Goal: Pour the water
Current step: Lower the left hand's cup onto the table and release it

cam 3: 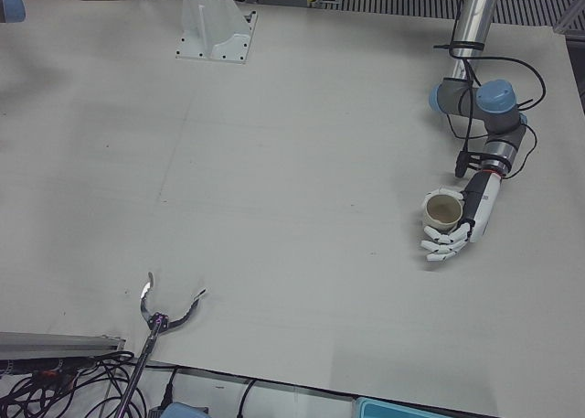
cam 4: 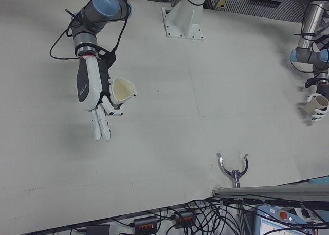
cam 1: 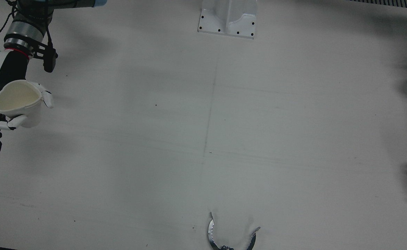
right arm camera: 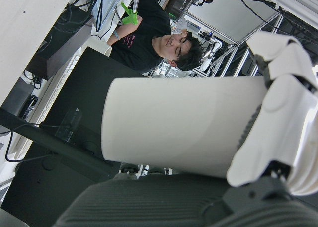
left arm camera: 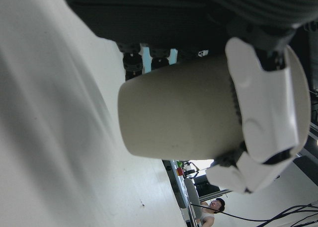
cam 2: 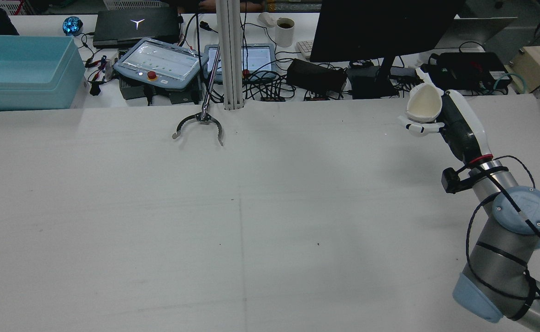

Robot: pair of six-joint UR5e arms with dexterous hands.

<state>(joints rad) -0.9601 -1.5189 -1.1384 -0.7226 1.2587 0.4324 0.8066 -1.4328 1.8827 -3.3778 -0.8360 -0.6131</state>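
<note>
Front view: right hand (cam 1: 1, 114) at far left edge, wrapped around a white cup (cam 1: 18, 103), mouth facing up toward camera, inside pale, contents not discernible. Some fingers extended past the cup, not all curled. Cup raised off the tabletop (cam 1: 203, 139). Metal claw tool (cam 1: 231, 236) at bottom centre. White pedestal base (cam 1: 228, 19) at top centre. Left hand barely cut in at right edge, unreadable here.

Rear view: right hand (cam 2: 440, 121) at right, far side of tabletop, closed on white cup (cam 2: 423, 103), cup tilted with mouth turned toward camera. Claw tool (cam 2: 198, 125) near far edge, left of centre. Left hand out of frame.

Left-front view: left hand (cam 3: 462, 226) at right side, closed around second cup (cam 3: 441, 210), upright, mouth up, close to tabletop; contact with surface not discernible. Claw tool (cam 3: 169, 308) at lower left.

Right-front view: right hand (cam 4: 100, 104) holding white cup (cam 4: 122, 91), tilted, mouth toward camera, clear of tabletop. Left hand (cam 4: 318, 104) at far right edge with second cup (cam 4: 316, 102). Two cups well apart, opposite ends of the tabletop.

Left hand view: fingers (left arm camera: 266, 103) clamped across second cup (left arm camera: 184, 113), side wall filling frame.

Right hand view: fingers (right arm camera: 278, 122) pressed on white cup (right arm camera: 179, 130) wall; person (right arm camera: 154, 38) in black shirt in background.
</note>
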